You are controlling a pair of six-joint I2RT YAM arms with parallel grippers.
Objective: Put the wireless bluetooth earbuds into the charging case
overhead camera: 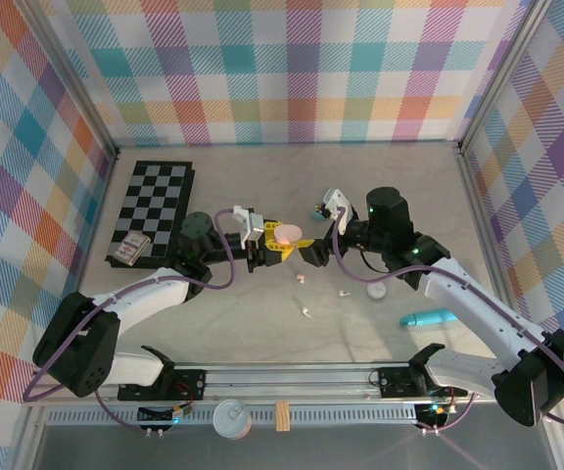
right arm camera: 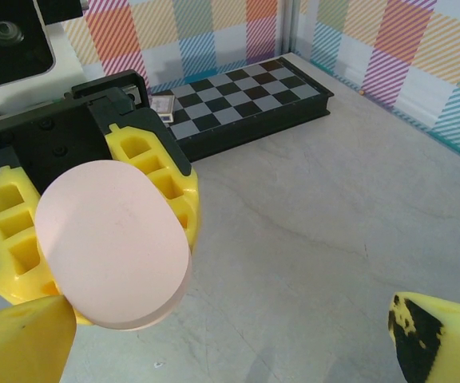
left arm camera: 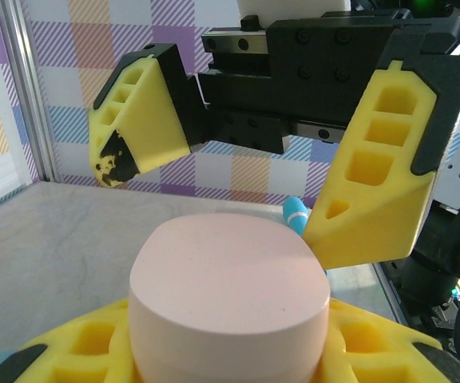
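Observation:
My left gripper (overhead camera: pixel 270 241) is shut on a closed pink charging case (overhead camera: pixel 287 235) and holds it above the table's middle. In the left wrist view the case (left arm camera: pixel 230 291) sits between my yellow fingers (left arm camera: pixel 374 351). My right gripper (overhead camera: pixel 310 251) faces it from the right, open, with its fingers on either side of the case's end and not touching it. In the right wrist view the case (right arm camera: pixel 110 243) is at the left, next to my own left fingertip (right arm camera: pixel 22 343). Three earbuds lie on the table below the grippers: a pink one (overhead camera: pixel 302 279) and two white ones (overhead camera: pixel 343 292) (overhead camera: pixel 305 311).
A white round case (overhead camera: pixel 376 291) and a long turquoise tube (overhead camera: pixel 429 318) lie right of the buds. A small light blue object (overhead camera: pixel 319 209) sits behind the grippers. A chessboard (overhead camera: pixel 155 211) with a small box (overhead camera: pixel 130 250) lies at the left. Checked walls enclose the table.

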